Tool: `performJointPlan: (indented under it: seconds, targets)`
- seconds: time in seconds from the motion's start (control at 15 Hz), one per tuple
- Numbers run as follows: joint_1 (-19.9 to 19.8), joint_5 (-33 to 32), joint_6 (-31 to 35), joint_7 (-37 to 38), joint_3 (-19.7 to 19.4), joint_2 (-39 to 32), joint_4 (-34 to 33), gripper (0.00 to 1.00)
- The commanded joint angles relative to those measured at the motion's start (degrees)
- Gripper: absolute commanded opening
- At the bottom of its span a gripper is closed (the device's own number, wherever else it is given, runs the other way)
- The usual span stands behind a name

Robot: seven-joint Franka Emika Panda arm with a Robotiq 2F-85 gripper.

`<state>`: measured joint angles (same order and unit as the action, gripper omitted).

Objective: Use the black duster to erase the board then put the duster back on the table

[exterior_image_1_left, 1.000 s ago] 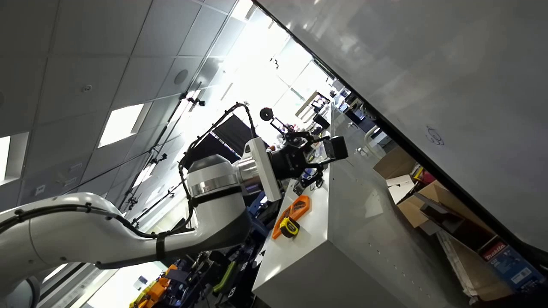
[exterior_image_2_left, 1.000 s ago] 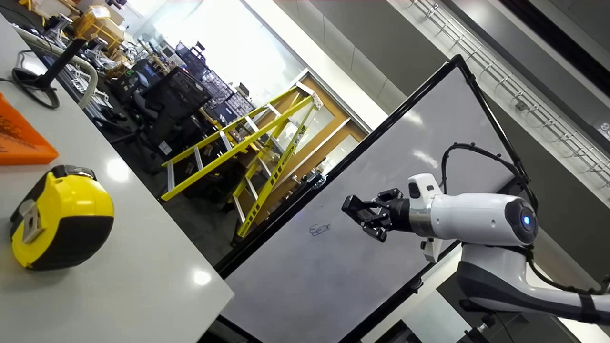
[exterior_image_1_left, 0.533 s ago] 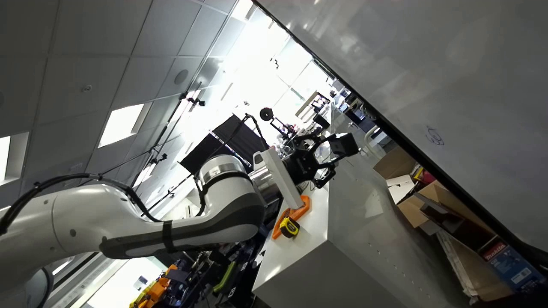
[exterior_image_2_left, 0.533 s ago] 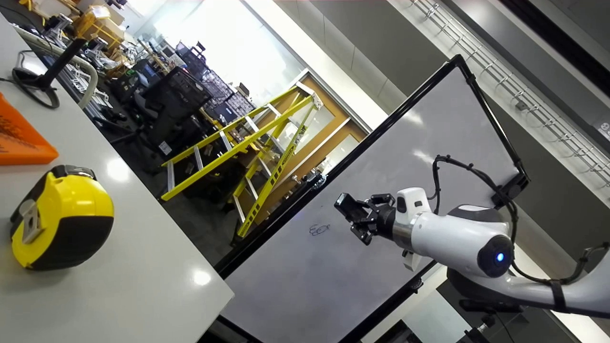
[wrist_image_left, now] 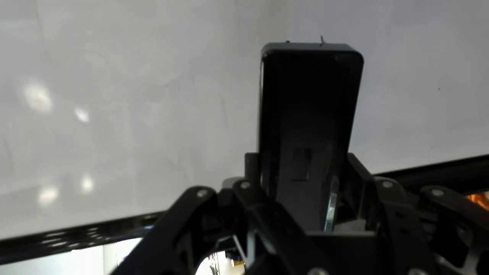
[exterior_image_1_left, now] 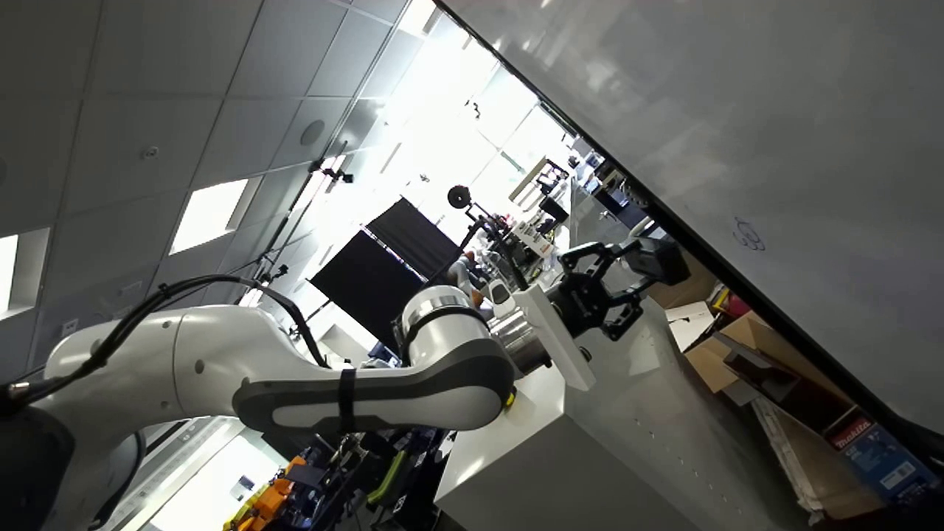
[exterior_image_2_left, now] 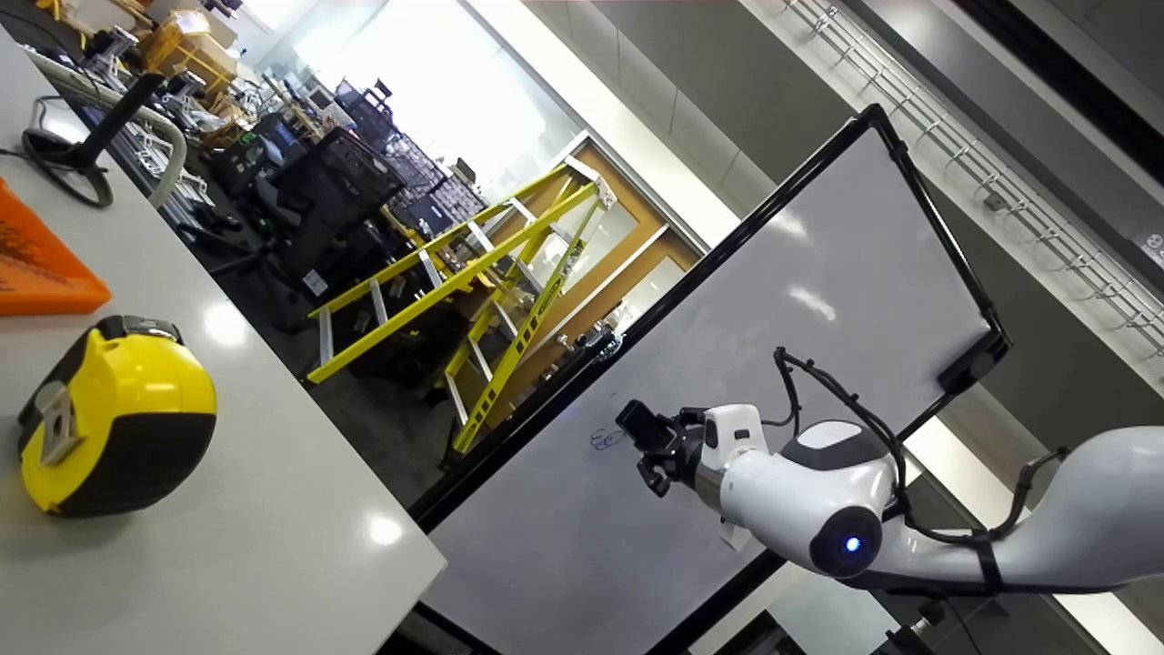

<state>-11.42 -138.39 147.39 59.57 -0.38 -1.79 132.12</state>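
The black duster [exterior_image_1_left: 664, 259] is held in my gripper [exterior_image_1_left: 636, 273], whose fingers grip its sides. The duster [exterior_image_2_left: 644, 425] and gripper [exterior_image_2_left: 673, 444] also show in an exterior view, just beside the scribble. In the wrist view the duster [wrist_image_left: 309, 99] points at the board [wrist_image_left: 133, 95], and the gripper [wrist_image_left: 301, 179] is shut on it. The board [exterior_image_1_left: 811, 147] is large and grey-white, with a small dark scribble [exterior_image_1_left: 748, 234], seen too in an exterior view [exterior_image_2_left: 605, 439]. In the wrist view the duster hides most of the scribble. The white table [exterior_image_2_left: 273, 509] bears no duster.
A yellow-black tape measure [exterior_image_2_left: 118, 418] and an orange tool [exterior_image_2_left: 41, 264] lie on the table. A black stand [exterior_image_2_left: 100, 136] is at its far end. Open cardboard boxes [exterior_image_1_left: 745, 354] sit below the board's edge. A yellow ladder [exterior_image_2_left: 473, 273] stands behind.
The arm has extended toward the board, carrying the duster with it. In an exterior view the duster has come down and left beside the scribble. The grip and the scribble look unchanged.
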Motion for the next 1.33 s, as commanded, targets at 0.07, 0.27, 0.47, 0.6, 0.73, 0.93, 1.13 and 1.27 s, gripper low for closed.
performJointPlan:
  seconds: [0.07,0.27,0.47,0.6,0.73,0.93,1.13,1.27]
  targets:
    - [1.9,0.3,-1.1,-0.2,-2.2,-1.3,-0.6,0.54]
    - [2.0,0.3,-1.2,-0.2,-2.3,-1.7,-1.1,0.29]
    - [2.6,-4.3,-4.4,4.7,-1.7,-2.5,-1.1,0.29]
    - [3.1,-8.6,-7.0,8.5,-1.4,-3.5,-0.9,0.29]
    - [3.4,-12.6,-11.0,12.3,-1.3,-4.8,-0.4,0.29]
    - [4.2,-10.8,-16.0,11.8,-0.9,-7.1,-0.4,0.29]
    - [4.2,-10.6,-19.2,11.5,-0.9,-9.2,-0.9,0.29]
    - [3.7,-10.7,-20.2,11.4,-1.4,-10.1,-1.2,0.29]
